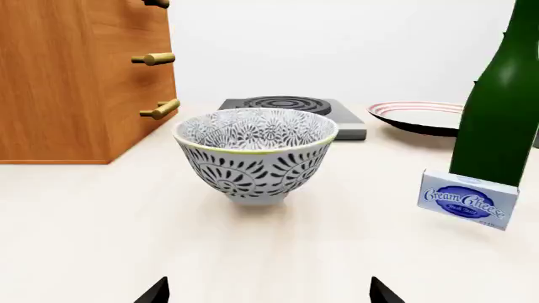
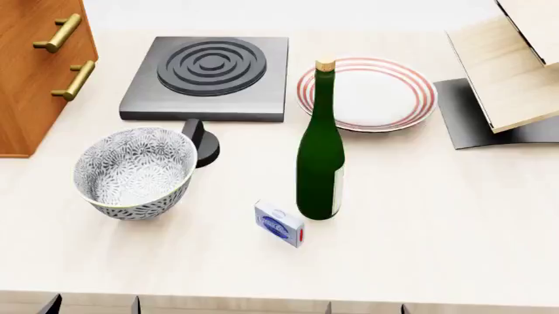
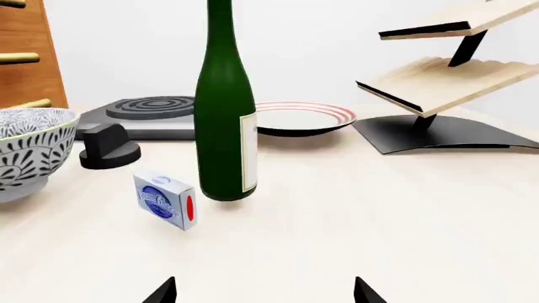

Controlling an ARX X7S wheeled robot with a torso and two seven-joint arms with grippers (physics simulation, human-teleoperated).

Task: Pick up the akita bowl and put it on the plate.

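The akita bowl (image 2: 133,171) (image 1: 255,151) (image 3: 25,148), white with a dense dark floral pattern, stands upright on the pale counter at the near left. The plate (image 2: 367,93) (image 1: 418,115) (image 3: 303,117), white with red rings, lies at the back, right of the stove burner. My left gripper (image 1: 267,293) (image 2: 93,304) is open, low over the counter, short of the bowl with bare counter between its tips. My right gripper (image 3: 264,291) (image 2: 365,307) is open too, near the front edge, facing the bottle, holding nothing.
A tall green bottle (image 2: 321,154) and a small cream cheese box (image 2: 279,224) stand between bowl and plate. A dark burner (image 2: 209,69) with a black knob (image 2: 203,140) lies behind the bowl. Wooden drawers (image 2: 39,65) are at left, a wooden rack (image 2: 511,65) at right.
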